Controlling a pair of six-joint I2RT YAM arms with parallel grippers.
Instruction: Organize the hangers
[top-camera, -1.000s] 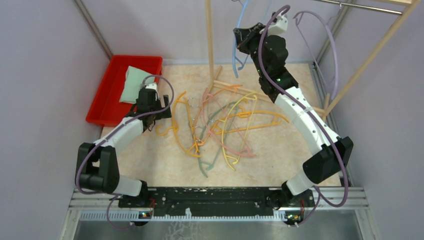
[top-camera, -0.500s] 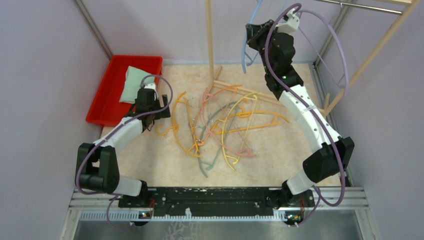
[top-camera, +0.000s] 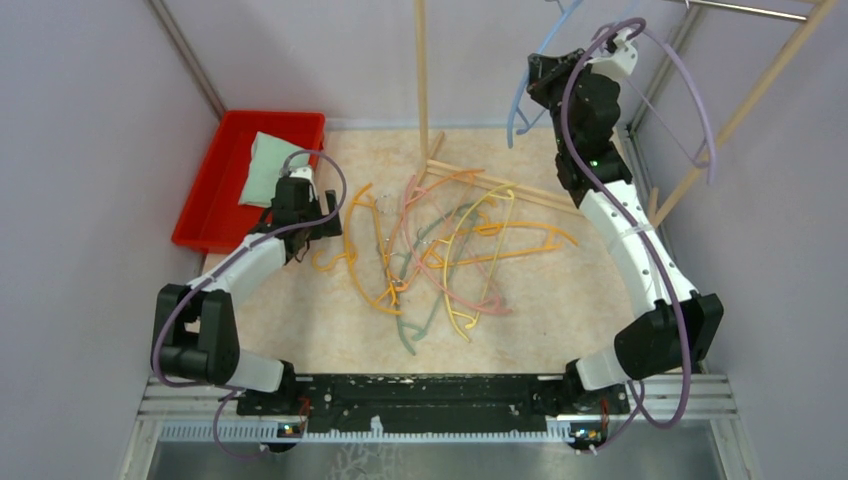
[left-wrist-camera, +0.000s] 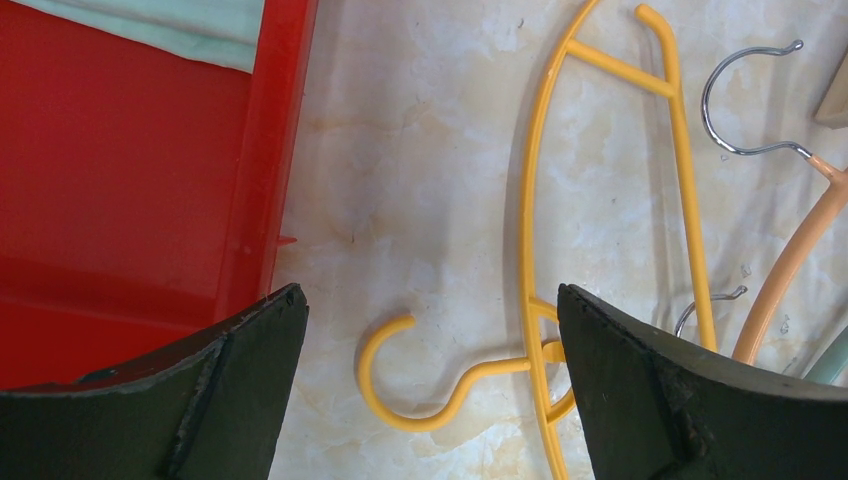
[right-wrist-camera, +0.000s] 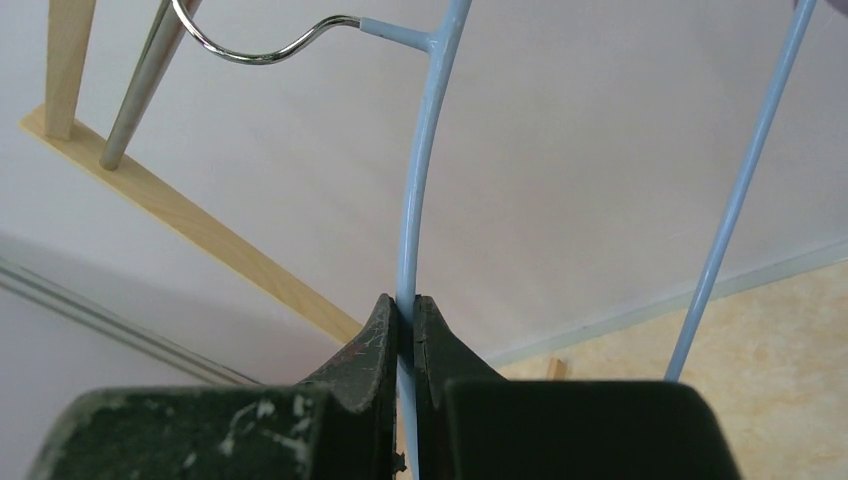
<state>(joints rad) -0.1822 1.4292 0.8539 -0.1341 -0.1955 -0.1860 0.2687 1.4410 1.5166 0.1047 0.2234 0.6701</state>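
Observation:
A tangled pile of hangers, orange, yellow, pink and green, lies in the middle of the table. My right gripper is raised high at the back right and shut on a blue hanger. In the right wrist view the gripper pinches the blue hanger's thin arm, and its metal hook is close beside the metal rail. My left gripper is open and empty, low over the pile's left edge. In the left wrist view the gripper straddles the hook of a yellow-orange hanger.
A red bin holding a pale green cloth stands at the back left, close to my left gripper. A lavender hanger hangs at the right. Wooden rack poles and a metal rail stand at the back.
My right arm has moved the blue hanger to the right, toward the rail. The left arm has not moved.

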